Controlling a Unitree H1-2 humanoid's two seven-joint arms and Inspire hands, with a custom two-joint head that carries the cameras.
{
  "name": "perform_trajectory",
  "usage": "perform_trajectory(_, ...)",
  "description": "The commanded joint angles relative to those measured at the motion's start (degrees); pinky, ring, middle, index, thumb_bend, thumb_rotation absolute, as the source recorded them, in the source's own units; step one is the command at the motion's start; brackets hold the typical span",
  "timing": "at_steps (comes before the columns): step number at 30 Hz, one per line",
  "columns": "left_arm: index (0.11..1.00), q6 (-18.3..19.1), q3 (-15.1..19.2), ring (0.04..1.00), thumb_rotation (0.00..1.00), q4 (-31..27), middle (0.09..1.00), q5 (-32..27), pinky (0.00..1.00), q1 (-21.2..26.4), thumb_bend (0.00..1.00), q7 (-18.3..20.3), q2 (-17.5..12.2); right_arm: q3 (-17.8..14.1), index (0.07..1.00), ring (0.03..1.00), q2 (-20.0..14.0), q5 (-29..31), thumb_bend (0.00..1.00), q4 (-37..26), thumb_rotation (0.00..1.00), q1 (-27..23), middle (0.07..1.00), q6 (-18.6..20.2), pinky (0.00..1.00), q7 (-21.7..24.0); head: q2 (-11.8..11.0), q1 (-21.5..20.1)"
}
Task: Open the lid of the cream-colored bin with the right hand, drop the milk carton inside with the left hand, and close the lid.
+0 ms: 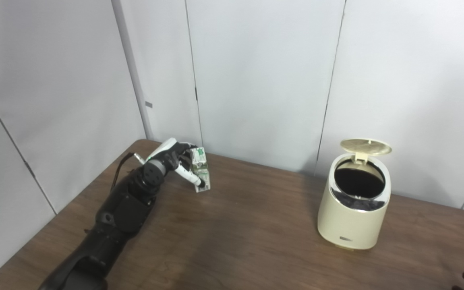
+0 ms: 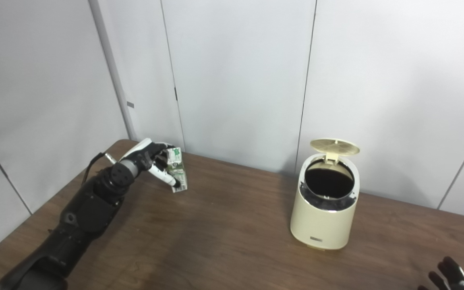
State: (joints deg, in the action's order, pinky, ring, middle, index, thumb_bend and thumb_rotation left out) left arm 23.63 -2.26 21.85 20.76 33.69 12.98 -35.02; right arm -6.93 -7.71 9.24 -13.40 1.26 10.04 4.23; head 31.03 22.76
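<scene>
gripping milk carton (image 1: 200,169), left hand (image 1: 172,158); bin (image 1: 353,209) lid (image 1: 365,146) up; right hand (image 2: 451,276) unclear.

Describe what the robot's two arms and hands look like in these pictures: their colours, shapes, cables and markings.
The left arm is glossy black with rounded casings and round joint caps. A thin dark cable loops beside its wrist, next to a grey round joint. The left hand has a white back and black fingers with white segments. Of the right hand, only black fingertips show at the lower corner; its arm is out of view.
</scene>
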Motion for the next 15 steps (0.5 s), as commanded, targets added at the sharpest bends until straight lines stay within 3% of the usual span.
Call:
perform_trajectory(1,0.873,-1.57,-0.21,0.759,0.0,-0.35,0.813,1.52,0.67,3.82,0.92,-1.46,-2.92,0.01,0.931,0.905,-0.64,-0.58,0.56,-1.83,0.83,-1.09,0.938,-1.2,0.79,-0.06,0.01,-0.04)
perform_trajectory(4,0.868,-1.8,-1.47,0.754,0.0,-0.25,0.814,2.42,0.67,4.22,0.92,-1.5,-3.54,0.04,0.927,0.9,-0.29,-0.59,0.56,-2.0,0.82,-1.1,0.931,-0.93,0.8,-0.16,0.03,-0.1)
perform_trajectory(8,0.879,-2.01,-2.39,0.818,0.0,-0.24,0.883,3.17,0.7,4.51,0.91,-1.58,-3.87,-0.06,0.928,0.906,0.02,-0.33,0.55,-1.7,0.81,-1.3,0.932,-0.88,0.81,-0.2,-0.03,-0.2)
perform_trajectory(15,0.875,-3.22,-2.46,0.813,0.0,0.89,0.881,2.88,0.71,5.09,0.9,-2.34,-3.53,-0.37,0.929,0.908,0.14,0.3,0.53,-1.1,0.81,-1.57,0.935,-0.96,0.82,-0.07,-0.02,-0.31)
